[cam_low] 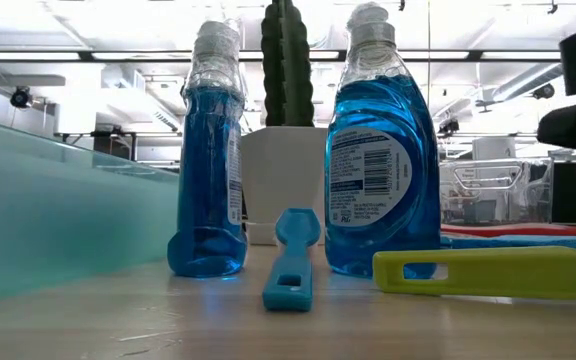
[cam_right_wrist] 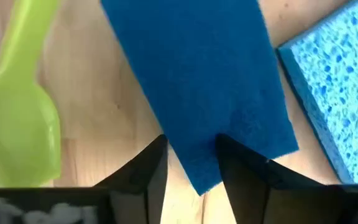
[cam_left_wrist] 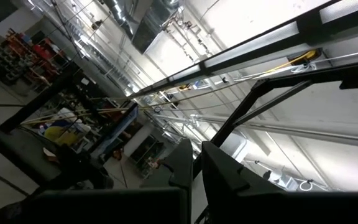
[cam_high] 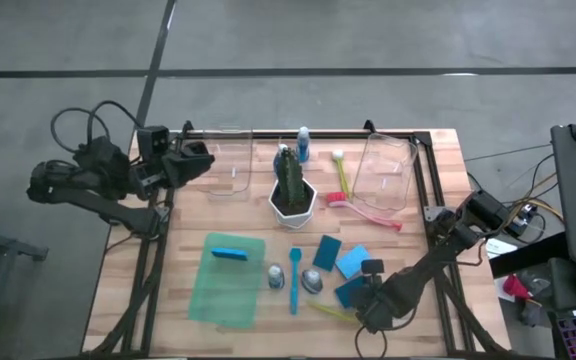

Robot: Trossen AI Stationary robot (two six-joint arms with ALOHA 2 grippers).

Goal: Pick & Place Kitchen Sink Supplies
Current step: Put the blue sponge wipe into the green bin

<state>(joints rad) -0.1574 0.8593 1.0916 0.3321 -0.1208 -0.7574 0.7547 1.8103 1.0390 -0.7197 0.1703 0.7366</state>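
The dark blue sponge (cam_right_wrist: 197,81) lay flat on the bench (cam_high: 418,210), beside a lighter sponge (cam_right_wrist: 337,93) and a yellow-green spoon (cam_right_wrist: 17,118). The right pincer (cam_right_wrist: 191,165) straddled its corner, fingers parted, not yet clamped. Two blue bottles (cam_low: 380,150) bore a white barcode label, text unreadable. The left pincer (cam_left_wrist: 194,165), nearly closed and empty, waited off the bench's far left edge.

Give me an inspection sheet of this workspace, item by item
Surface: wooden table, bare boards between items.
Job's things: dark sponge between right fingers; light sponge beside; another sponge on green tray; two bottles upright; blue spoon, yellow brush, pink brush.
Clutter: cactus; clear bins.
Grippers: right gripper at dark sponge; left gripper shut, raised off the table's left edge.
Cables: loops at both arm bases.
Surroundings: concrete floor.
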